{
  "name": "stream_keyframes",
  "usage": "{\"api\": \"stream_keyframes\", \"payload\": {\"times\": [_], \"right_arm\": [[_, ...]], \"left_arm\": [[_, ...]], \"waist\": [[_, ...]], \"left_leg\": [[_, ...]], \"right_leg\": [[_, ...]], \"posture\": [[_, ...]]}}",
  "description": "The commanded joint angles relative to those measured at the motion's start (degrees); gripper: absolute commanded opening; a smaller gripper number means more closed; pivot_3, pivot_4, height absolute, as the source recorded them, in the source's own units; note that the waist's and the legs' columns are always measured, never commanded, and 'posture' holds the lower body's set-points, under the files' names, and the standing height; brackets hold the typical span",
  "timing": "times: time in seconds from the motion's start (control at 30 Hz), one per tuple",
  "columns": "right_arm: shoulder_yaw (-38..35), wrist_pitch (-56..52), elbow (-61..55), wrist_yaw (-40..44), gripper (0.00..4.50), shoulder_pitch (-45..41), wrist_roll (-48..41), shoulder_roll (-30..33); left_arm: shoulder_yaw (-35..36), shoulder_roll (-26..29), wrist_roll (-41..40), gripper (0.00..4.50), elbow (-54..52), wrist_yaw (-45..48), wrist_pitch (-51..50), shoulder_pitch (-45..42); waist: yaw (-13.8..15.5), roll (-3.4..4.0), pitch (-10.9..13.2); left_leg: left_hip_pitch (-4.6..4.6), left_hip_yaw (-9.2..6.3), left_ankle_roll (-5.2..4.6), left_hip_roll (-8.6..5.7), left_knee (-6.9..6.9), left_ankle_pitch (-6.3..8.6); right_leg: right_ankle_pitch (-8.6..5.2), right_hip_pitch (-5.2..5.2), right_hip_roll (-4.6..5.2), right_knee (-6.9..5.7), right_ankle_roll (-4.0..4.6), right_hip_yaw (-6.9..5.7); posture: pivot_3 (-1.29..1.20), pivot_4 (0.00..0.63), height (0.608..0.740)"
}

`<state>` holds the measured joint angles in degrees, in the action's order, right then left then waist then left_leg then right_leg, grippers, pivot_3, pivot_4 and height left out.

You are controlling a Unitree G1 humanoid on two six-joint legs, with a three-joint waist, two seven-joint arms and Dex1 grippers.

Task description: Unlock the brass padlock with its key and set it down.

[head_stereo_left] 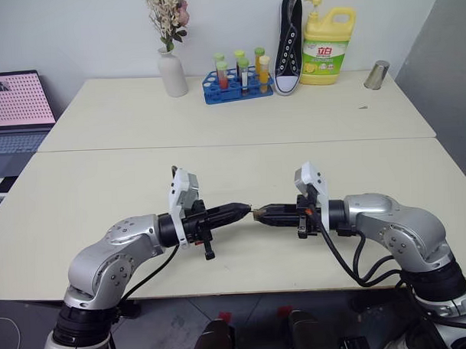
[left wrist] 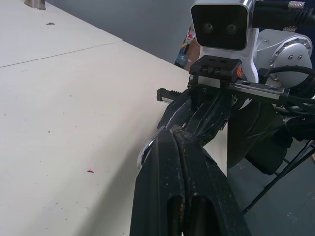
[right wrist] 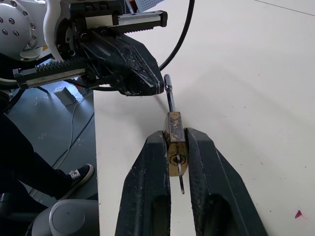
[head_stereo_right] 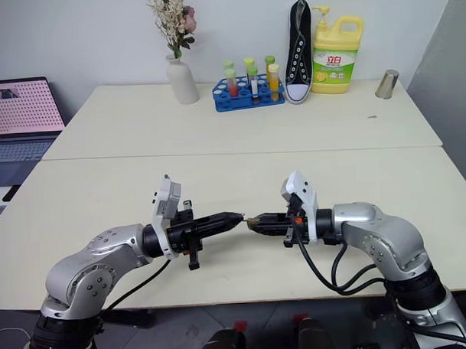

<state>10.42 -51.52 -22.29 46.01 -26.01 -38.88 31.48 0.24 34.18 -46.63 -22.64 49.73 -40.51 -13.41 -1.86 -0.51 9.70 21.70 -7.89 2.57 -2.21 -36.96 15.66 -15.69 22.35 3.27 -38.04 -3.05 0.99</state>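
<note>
Your right hand (right wrist: 175, 147) clamps the brass padlock (right wrist: 175, 142) by its flat sides above the tabletop (head_stereo_left: 103, 187), the key (right wrist: 180, 172) in its keyhole. Your left hand (right wrist: 156, 87), closed, meets the shackle. It's small, rigid, slippery metal; grip firmly

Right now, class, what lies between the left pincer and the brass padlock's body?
The silvery shackle, running from the brass padlock toward the left pincer; the right wrist view shows it.
</note>
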Motion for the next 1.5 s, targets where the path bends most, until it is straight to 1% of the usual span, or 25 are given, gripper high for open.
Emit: {"api": "stream_keyframes", "payload": {"times": [0.03, 0.07, 0.1, 0.17, 0.2, 0.23, 0.27, 0.3, 0.33, 0.4, 0.5, 0.57, 0.67, 0.7, 0.9, 0.97, 1.0, 1.1, 1.2, 1.27, 1.3, 1.37, 1.5], "right_arm": [[-1.4, -0.4, -1.2, -0.8, 0.13, -1.0, -0.9, -0.7], [-1.7, -0.8, -1.1, -1.2, 0.13, -1.2, -1.1, -0.9], [-2.2, -1.6, -0.9, -1.5, 0.13, -1.4, -1.7, -1.0], [-3.6, -4.1, -0.1, -2.3, 0.13, -1.8, -3.5, -1.4], [-3.8, -5.3, 0.4, -2.4, 0.13, -2.0, -4.1, -1.5], [-3.5, -6.3, 0.9, -2.3, 0.13, -2.3, -4.2, -1.3], [-3.2, -7.0, 1.3, -2.2, 0.13, -2.5, -4.2, -1.1], [-2.6, -7.4, 1.8, -2.0, 0.13, -2.7, -3.9, -0.9], [-1.8, -7.9, 2.5, -1.7, 0.13, -3.1, -3.5, -0.9], [-0.2, -8.2, 4.3, -1.2, 0.13, -4.0, -2.3, -1.0], [1.2, -9.3, 8.5, -1.6, 0.13, -6.0, -1.5, -2.3], [4.0, -8.1, 12.1, -0.9, 0.13, -7.4, 1.1, -2.6], [7.2, -8.2, 19.0, 0.1, 0.13, -10.5, 3.9, -4.8], [7.8, -8.2, 21.4, 0.4, 0.13, -11.7, 4.7, -5.7], [10.7, -4.3, 30.0, 3.8, 0.13, -15.9, 10.7, -6.1], [11.9, -0.5, 29.9, 5.9, 0.90, -16.4, 14.5, -2.5], [12.1, 0.8, 29.2, 6.9, 1.11, -16.2, 15.6, -0.8], [11.2, 2.5, 25.0, 8.9, 2.16, -14.7, 16.2, 2.6], [9.5, 9.8, 15.0, 12.7, 3.18, -10.2, 17.7, 9.6], [8.1, 11.1, 11.7, 13.3, 3.84, -8.4, 17.6, 11.3], [7.0, 12.0, 8.3, 13.7, 4.21, -6.6, 17.3, 13.2], [4.3, 13.2, 2.2, 13.9, 4.21, -3.1, 16.3, 15.5], [0.6, 12.2, -5.1, 11.4, 4.21, 2.3, 15.6, 16.7]], "left_arm": [[2.4, 2.8, 3.1, 0.00, -3.4, 1.3, 4.0, 1.4], [3.0, 3.9, 4.6, 0.00, -3.8, 1.6, 5.5, 1.9], [3.6, 6.1, 7.0, 0.00, -4.3, 3.2, 8.3, 2.8], [3.0, 10.6, 15.6, 0.00, -4.2, 7.3, 18.7, 5.3], [2.3, 12.6, 20.0, 0.18, -3.3, 9.1, 24.5, 6.8], [1.3, 13.4, 24.9, 0.37, -1.5, 10.3, 32.5, 7.9], [0.6, 13.7, 28.0, 0.59, 0.0, 11.1, 38.1, 8.6], [0.2, 13.2, 29.2, 0.83, 1.3, 11.7, 41.6, 9.2], [0.0, 12.0, 30.2, 1.20, 2.5, 11.5, 44.7, 9.4], [-0.8, 10.9, 31.4, 1.80, 3.6, 11.5, 47.7, 9.8], [-1.3, 9.7, 30.5, 2.79, 2.4, 10.8, 46.3, 9.8], [-1.3, 9.1, 30.4, 3.40, 2.5, 10.1, 45.8, 9.6], [-2.2, 8.4, 31.7, 4.35, 3.0, 9.7, 46.2, 8.9], [-2.5, 8.1, 31.7, 4.50, 2.9, 9.5, 45.7, 9.0], [-2.3, 7.0, 30.1, 4.50, 2.5, 8.2, 42.3, 9.6], [-1.4, 7.1, 29.0, 4.50, 2.8, 6.3, 36.4, 10.6], [-1.2, 7.3, 29.1, 4.50, 2.9, 5.5, 34.2, 11.1], [-0.9, 7.8, 27.7, 4.50, 1.8, 5.0, 29.7, 11.4], [-0.9, 8.6, 27.8, 4.50, 0.4, 4.4, 25.6, 10.3], [-0.7, 8.9, 27.6, 4.50, -0.1, 4.7, 25.0, 10.0], [-0.3, 9.4, 27.4, 4.50, -0.2, 5.0, 24.4, 9.6], [0.3, 10.2, 26.9, 4.50, -0.3, 5.6, 23.7, 9.1], [0.2, 11.4, 27.3, 4.50, 0.6, 7.5, 25.3, 8.5]], "waist": [[0.0, 0.00, 0.0], [-0.1, 0.00, 0.0], [-0.1, 0.01, 0.0], [-0.1, 0.02, 0.0], [0.0, 0.05, 0.0], [0.1, 0.07, 0.0], [0.2, 0.09, 0.1], [0.3, 0.09, 0.1], [0.3, 0.09, 0.1], [0.3, 0.08, 0.1], [0.2, 0.08, 0.1], [0.2, 0.08, 0.1], [0.0, 0.09, 0.1], [0.0, 0.09, 0.1], [0.0, 0.10, 0.1], [-0.1, 0.14, 0.1], [0.0, 0.15, 0.1], [0.1, 0.15, 0.1], [0.0, 0.16, 0.1], [0.1, 0.16, 0.1], [0.0, 0.16, 0.1], [0.1, 0.16, 0.1], [-0.1, 0.16, 0.1]], "left_leg": [[0.00, 0.00, 0.00, 0.00, 0.00, 0.00], [0.00, -0.01, 0.00, 0.00, 0.01, 0.00], [0.00, 0.01, 0.00, 0.03, 0.01, 0.00], [0.00, 0.03, 0.00, 0.03, 0.04, 0.00], [-0.01, 0.05, 0.01, 0.04, 0.06, 0.00], [0.00, 0.06, 0.01, 0.02, 0.06, 0.00], [0.00, 0.10, 0.01, 0.00, 0.06, 0.00], [0.00, 0.10, 0.01, -0.01, 0.06, 0.00], [0.01, 0.11, 0.01, -0.01, 0.07, 0.00], [0.04, 0.09, 0.00, -0.01, 0.06, 0.01], [0.09, 0.07, -0.01, -0.01, 0.05, 0.01], [0.06, 0.06, -0.01, 0.00, 0.05, 0.01], [0.04, 0.07, -0.01, 0.00, 0.05, 0.01], [0.04, 0.07, -0.01, 0.00, 0.05, 0.01], [0.06, 0.06, -0.01, 0.00, 0.04, 0.01], [0.06, 0.05, -0.01, 0.00, 0.04, 0.01], [0.06, 0.05, -0.01, -0.01, 0.04, 0.01], [0.12, 0.03, -0.01, -0.03, 0.04, 0.01], [0.11, 0.02, -0.01, 0.01, 0.06, 0.01], [0.15, 0.00, -0.01, 0.01, 0.06, 0.01], [0.14, 0.03, -0.01, 0.00, 0.05, 0.01], [0.14, 0.04, -0.01, 0.01, 0.04, 0.01], [0.10, 0.06, -0.01, 0.05, 0.05, 0.01]], "right_leg": [[0.00, 0.00, 0.00, 0.00, 0.00, 0.00], [0.00, 0.01, 0.00, 0.00, 0.00, 0.00], [0.00, 0.02, -0.01, 0.00, 0.00, 0.01], [-0.01, 0.04, -0.01, 0.00, 0.02, 0.03], [-0.01, 0.05, -0.02, 0.02, 0.03, 0.02], [-0.01, 0.05, -0.01, 0.03, 0.03, 0.04], [-0.01, 0.03, 0.01, 0.07, 0.04, 0.06], [-0.01, 0.03, 0.02, 0.07, 0.04, 0.06], [-0.01, 0.02, 0.03, 0.10, 0.04, 0.06], [-0.01, 0.02, 0.04, 0.13, 0.04, 0.04], [-0.01, 0.04, 0.05, 0.13, 0.03, 0.02], [-0.01, 0.05, 0.04, 0.09, 0.03, 0.01], [-0.01, 0.05, 0.02, 0.06, 0.03, 0.00], [-0.01, 0.07, 0.01, 0.04, 0.03, 0.01], [0.00, 0.12, 0.00, 0.00, 0.03, 0.02], [0.00, 0.12, 0.00, -0.01, 0.03, 0.01], [0.00, 0.12, 0.00, -0.01, 0.03, 0.01], [-0.01, 0.12, 0.02, 0.02, 0.02, -0.02], [-0.01, 0.15, 0.01, 0.02, 0.02, -0.04], [-0.02, 0.16, 0.01, 0.03, 0.01, -0.05], [-0.01, 0.15, 0.01, 0.03, 0.01, -0.04], [-0.01, 0.14, 0.01, 0.02, 0.01, -0.03], [-0.02, 0.12, 0.00, 0.03, 0.00, -0.03]], "posture": [[0.00, 0.150, 0.740], [0.00, 0.150, 0.740], [0.00, 0.150, 0.740], [0.00, 0.150, 0.740], [0.00, 0.150, 0.740], [0.00, 0.150, 0.740], [0.00, 0.150, 0.740], [0.00, 0.150, 0.740], [0.00, 0.150, 0.740], [0.00, 0.150, 0.740], [0.00, 0.150, 0.740], [0.00, 0.150, 0.740], [0.00, 0.150, 0.740], [0.00, 0.150, 0.740], [0.00, 0.150, 0.740], [0.00, 0.150, 0.740], [0.00, 0.150, 0.740], [0.00, 0.150, 0.740], [0.00, 0.150, 0.740], [0.00, 0.150, 0.740], [0.00, 0.150, 0.740], [0.00, 0.150, 0.740], [0.00, 0.150, 0.740]]}}
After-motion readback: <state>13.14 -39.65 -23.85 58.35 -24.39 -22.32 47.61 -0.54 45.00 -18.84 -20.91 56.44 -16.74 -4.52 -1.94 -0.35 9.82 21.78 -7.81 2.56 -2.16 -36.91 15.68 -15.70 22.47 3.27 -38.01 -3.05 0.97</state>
